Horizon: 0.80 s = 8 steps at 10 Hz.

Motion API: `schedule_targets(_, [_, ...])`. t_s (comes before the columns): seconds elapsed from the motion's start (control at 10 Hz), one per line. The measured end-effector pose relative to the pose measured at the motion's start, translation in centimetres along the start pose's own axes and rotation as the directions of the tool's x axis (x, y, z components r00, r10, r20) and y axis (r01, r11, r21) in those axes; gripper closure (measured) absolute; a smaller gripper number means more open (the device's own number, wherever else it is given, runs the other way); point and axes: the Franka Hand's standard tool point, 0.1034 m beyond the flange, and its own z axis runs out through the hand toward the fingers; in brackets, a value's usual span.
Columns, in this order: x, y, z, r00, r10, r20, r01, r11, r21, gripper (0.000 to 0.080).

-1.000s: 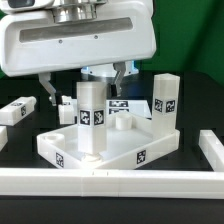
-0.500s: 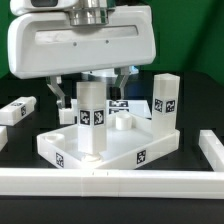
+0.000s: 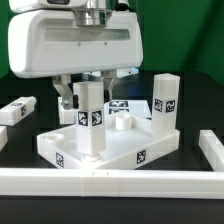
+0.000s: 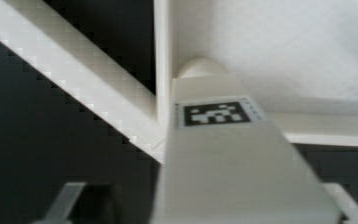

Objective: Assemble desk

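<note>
The desk slab [image 3: 120,150] lies flat in the middle of the exterior view, tags on its rim. One white square leg [image 3: 90,122] stands upright on its near corner toward the exterior view's left. My gripper [image 3: 87,92] hangs over that leg with a finger on each side of its top. In the wrist view the leg [image 4: 229,160] with its tag fills the space between my fingers [image 4: 73,200]. A dark gap still shows on one side, so the jaws stand open around it. A second leg [image 3: 166,100] stands upright at the slab's far right corner.
Another leg [image 3: 17,109] lies flat at the exterior view's left. A round socket stub [image 3: 122,122] rises toward the slab's far side. White border rails run along the front [image 3: 110,181] and the right [image 3: 212,148]. The marker board [image 3: 122,104] shows behind the slab.
The fingers have drawn in from wide apart toward the upright leg's sides, and the hand has lowered slightly. The leg has tipped slightly left; the slab has not moved.
</note>
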Motion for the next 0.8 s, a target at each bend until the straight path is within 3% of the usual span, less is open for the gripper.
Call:
schedule_targets(0.1, [-0.02,-0.05,0.02,1.0,0.0,0.001,0.0,1.0,0.002,0.0452])
schedule_targets(0.2, [-0.06,-0.03,0.04,1.0,0.002,0.002,-0.002,1.0,0.002,0.0508])
schedule_targets(0.5, [-0.07,0.01,0.04,0.996,0.092,0.001,-0.092,0.996,0.002,0.0508])
schedule_targets(0.8, [0.1,0.04,0.14,0.898,0.44,0.001,-0.44,0.898,0.003,0.0508])
